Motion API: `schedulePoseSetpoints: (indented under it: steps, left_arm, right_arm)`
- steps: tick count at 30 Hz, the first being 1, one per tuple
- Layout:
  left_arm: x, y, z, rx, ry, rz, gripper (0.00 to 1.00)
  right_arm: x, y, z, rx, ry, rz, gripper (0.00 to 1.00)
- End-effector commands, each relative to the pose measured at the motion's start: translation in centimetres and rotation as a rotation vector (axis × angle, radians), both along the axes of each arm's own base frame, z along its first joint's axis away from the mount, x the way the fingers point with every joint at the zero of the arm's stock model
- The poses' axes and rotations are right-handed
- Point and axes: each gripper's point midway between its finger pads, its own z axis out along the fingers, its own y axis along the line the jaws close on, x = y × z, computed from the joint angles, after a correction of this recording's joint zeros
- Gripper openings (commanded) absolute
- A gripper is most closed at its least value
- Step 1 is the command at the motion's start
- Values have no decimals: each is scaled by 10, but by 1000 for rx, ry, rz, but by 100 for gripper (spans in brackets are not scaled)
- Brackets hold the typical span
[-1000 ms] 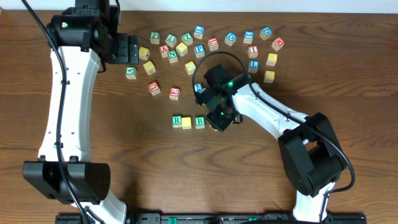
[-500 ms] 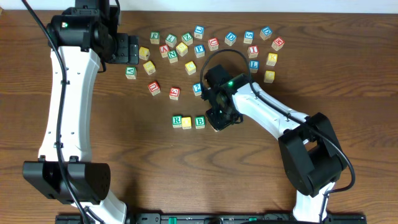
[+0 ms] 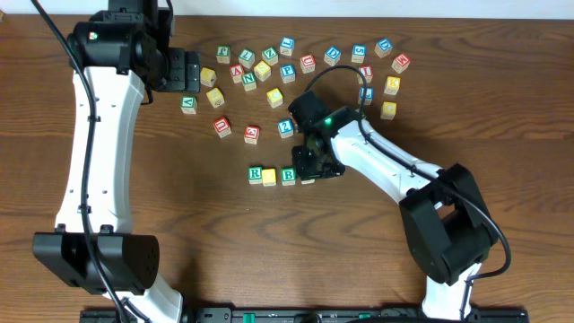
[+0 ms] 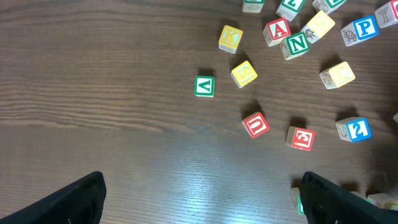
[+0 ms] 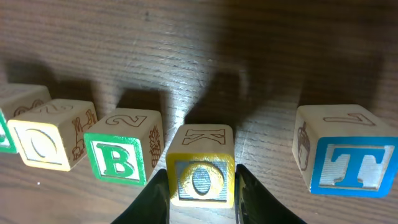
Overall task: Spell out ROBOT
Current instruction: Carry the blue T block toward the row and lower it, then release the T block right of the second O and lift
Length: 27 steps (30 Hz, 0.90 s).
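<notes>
Second O (image 5: 200, 174), yellow, pinched between the fingers of the right gripper (image 5: 200, 190), mid-bench, fourth in the row. Just beside B (image 5: 121, 155), only a sliver of wood between. Wider gap on the other side, toward the right edge, before T (image 5: 347, 163). Past B toward the left edge: first O (image 5: 43, 142), then R (image 3: 256, 173), close-packed and level.

Bare wood from the row out to the near edge and to the left edge. Toward the far edge, less room: three strays (image 3: 252, 135), two red and one blue, near the row.

Right arm (image 3: 386, 166) slanting in from the near-right corner, wrist bent down over the row, hiding T from overhead. Left arm (image 3: 94, 152) stretched from the near-left corner up along the left edge, elbowed at the far end. Left gripper (image 4: 200, 183) pointing at the loose blocks (image 3: 287, 72), jaws spread wide with nothing between.

Five blocks in the row, held O included. Loose ones toward the far edge: twenty-four counted, strays included, perhaps another hidden behind the right arm.
</notes>
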Motion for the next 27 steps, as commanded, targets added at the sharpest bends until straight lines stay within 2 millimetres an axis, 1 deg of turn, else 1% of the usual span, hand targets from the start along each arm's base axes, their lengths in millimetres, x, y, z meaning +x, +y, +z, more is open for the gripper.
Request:
schedulePoseSetpoints:
  steps: [1,4,7,11,13,14,16,19,24,25,27]
  left_arm:
    - [-1,1,-2,9,9,-6,98]
    - [-1,1,-2,9,9,-6,98]
    - [-1,1,-2,9,9,-6,98]
    - [-1,1,-2,9,9,-6,98]
    - [-1,1,-2,9,9,-6,98]
    - [-1,1,-2,9,9,-6,98]
    - [-1,1,-2,9,9,-6,98]
    - [-1,1,-2,9,9,-6,98]
    - [-1,1,-2,9,9,-6,97]
    - [-1,1,-2,9,9,-6,98]
    - [-1,1,-2,9,9,-6,98]
  right_arm:
    - [3,5,-1,-31,-25,-22,35]
    - [3,5,-1,-31,-25,-22,40]
    - [4,5,-1,-28,-28,-22,43]
    - [13,5,19,-12,-56,-18,45]
    - [18,1,33,-1,-75,-23,45]
    - [21,-3,43,8,-91,-24,46]
    - [24,-12,56,16,-108,-38,45]
    - [27,-32,68,9,-116,-36,45]
    - [23,-70,63,-47,-51,-22,45]
    - [21,-82,61,-62,-25,-32,44]
    - [21,-92,60,-67,-9,-57,43]
